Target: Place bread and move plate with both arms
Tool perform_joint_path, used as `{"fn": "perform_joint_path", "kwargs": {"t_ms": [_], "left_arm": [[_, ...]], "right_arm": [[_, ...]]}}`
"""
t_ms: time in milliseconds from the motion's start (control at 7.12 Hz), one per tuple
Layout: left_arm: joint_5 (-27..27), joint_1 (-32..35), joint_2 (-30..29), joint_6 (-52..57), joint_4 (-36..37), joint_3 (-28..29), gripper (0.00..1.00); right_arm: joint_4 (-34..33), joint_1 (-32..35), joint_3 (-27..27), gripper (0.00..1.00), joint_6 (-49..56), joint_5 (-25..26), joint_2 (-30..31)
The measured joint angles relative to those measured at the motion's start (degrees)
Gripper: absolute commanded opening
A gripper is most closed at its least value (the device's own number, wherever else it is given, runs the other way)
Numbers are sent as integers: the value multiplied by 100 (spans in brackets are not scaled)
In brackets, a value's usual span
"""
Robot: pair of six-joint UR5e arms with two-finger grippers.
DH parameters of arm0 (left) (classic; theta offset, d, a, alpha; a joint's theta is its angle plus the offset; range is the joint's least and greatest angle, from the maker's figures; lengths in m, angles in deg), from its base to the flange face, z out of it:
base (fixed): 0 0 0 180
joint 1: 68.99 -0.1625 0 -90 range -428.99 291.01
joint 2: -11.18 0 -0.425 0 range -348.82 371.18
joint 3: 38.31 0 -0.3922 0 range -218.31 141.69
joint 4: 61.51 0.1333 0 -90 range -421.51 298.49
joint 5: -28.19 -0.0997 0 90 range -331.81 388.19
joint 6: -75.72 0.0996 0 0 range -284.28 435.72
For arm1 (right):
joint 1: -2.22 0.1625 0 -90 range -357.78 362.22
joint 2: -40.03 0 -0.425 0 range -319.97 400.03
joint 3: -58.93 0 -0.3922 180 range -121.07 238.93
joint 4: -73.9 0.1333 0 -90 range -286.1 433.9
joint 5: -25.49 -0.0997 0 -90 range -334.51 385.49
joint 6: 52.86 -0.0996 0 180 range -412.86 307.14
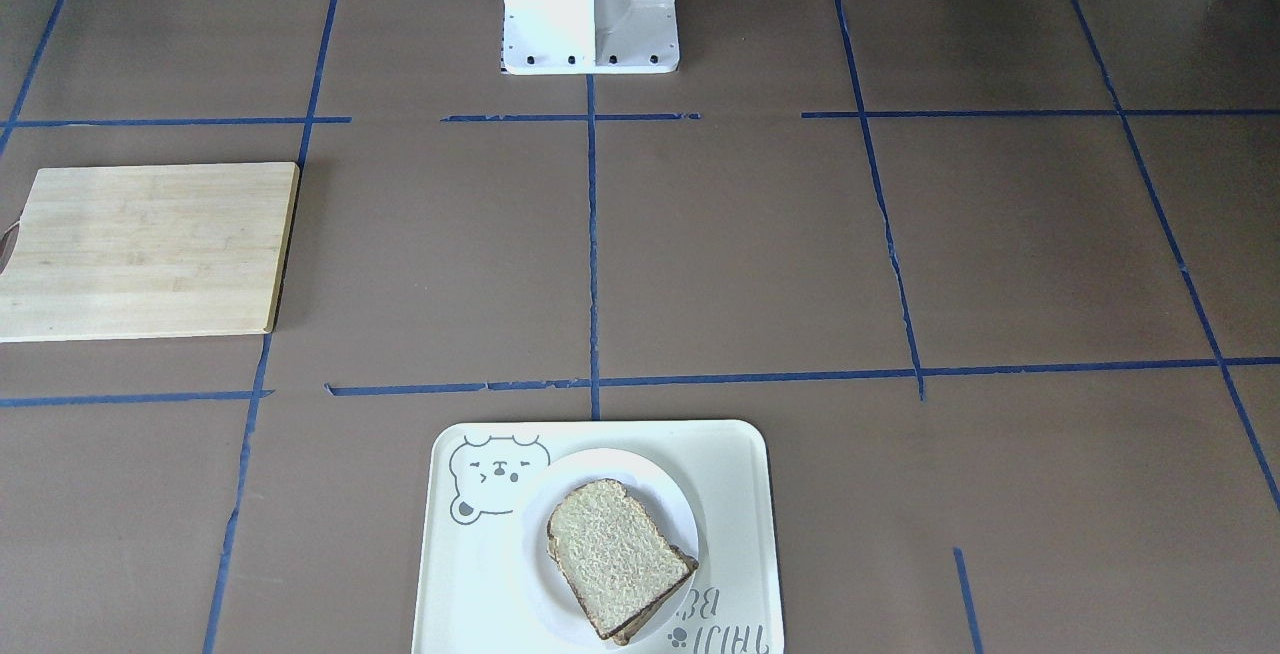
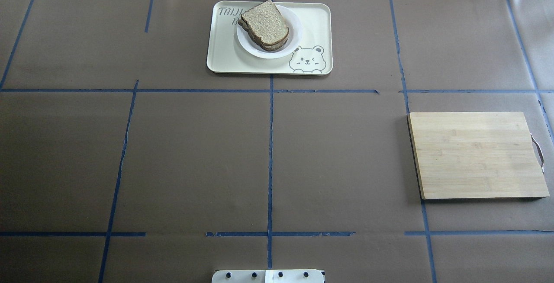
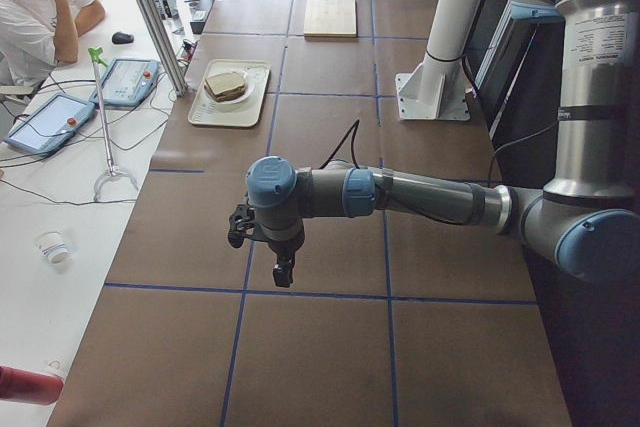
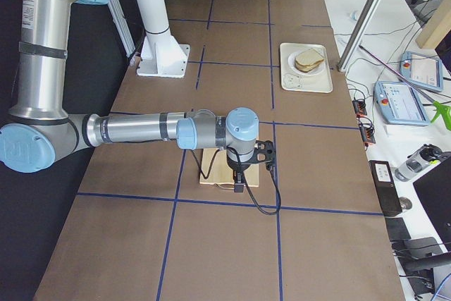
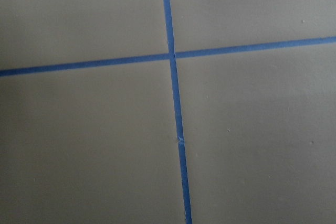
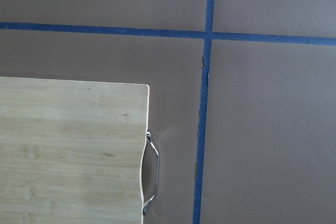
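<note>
The bread (image 1: pixel 615 554) lies on the white plate (image 1: pixel 640 469), with the edge of a second slice showing under it in the overhead view (image 2: pixel 265 23). The plate (image 2: pixel 277 53) sits on the cream bear tray (image 2: pixel 316 23) at the table's far edge. My left gripper (image 3: pixel 284 269) hangs over bare table out at my left end, far from the tray; it is open. My right gripper (image 4: pixel 238 187) hangs over the wooden cutting board (image 4: pixel 211 176); it is open too. Neither wrist view shows fingers.
The cutting board (image 2: pixel 476 155) lies on my right side, its metal handle (image 6: pixel 152 174) at the outer edge. The white robot base (image 1: pixel 590 9) stands at mid-table near me. An operator (image 3: pixel 40 7) sits beyond the far edge. Blue tape lines cross the brown table.
</note>
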Motion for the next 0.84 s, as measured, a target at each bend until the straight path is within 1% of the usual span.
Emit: {"fn": "perform_joint_path", "kwargs": {"t_ms": [281,562,843], "left_arm": [[-4,-12,121,-25,-4,47,100],[-3,-16,117,-31,-6,111,100],[-4,-28,65,-45,-12,99,100]], "right_arm": [[14,-10,250,100,-1,36,-184],[1,-11,276,100,4,77,-251],[5,-13,310,100,14,254,-339]]}}
